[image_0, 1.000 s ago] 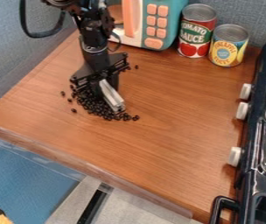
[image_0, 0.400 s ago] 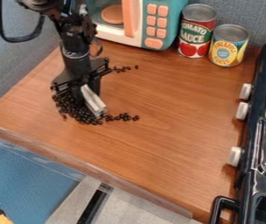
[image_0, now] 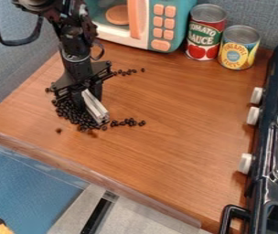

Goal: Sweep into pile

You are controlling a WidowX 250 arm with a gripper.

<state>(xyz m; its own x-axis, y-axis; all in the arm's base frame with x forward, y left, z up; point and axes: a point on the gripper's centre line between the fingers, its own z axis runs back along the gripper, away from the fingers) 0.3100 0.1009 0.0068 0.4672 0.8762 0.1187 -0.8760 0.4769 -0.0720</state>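
Note:
At the left of the wooden table, the gripper point(image_0: 85, 95) hangs low, shut on a pale grey, bar-shaped sweeping tool point(image_0: 95, 108). The tool slants down to the right, its lower end at the table surface. Dark beans point(image_0: 74, 115) lie in a dense band left of and below the tool, partly hidden by the gripper. A short row of beans point(image_0: 129, 122) extends right from the tool's lower end. A few more beans point(image_0: 126, 72) lie behind and to the right of the gripper, and a single bean point(image_0: 59, 130) sits apart toward the front.
A teal and orange toy microwave point(image_0: 166, 25) stands at the back. Beside it are a tomato sauce can point(image_0: 206, 34) and a pineapple can point(image_0: 239, 48). A dark toy stove point(image_0: 275, 137) lines the right side. The table's front edge point(image_0: 104, 178) runs diagonally below.
The gripper and tool have moved left and slightly forward, and many beans have shifted that way with them. Beans behind the gripper have come into view, and one now lies apart in front.

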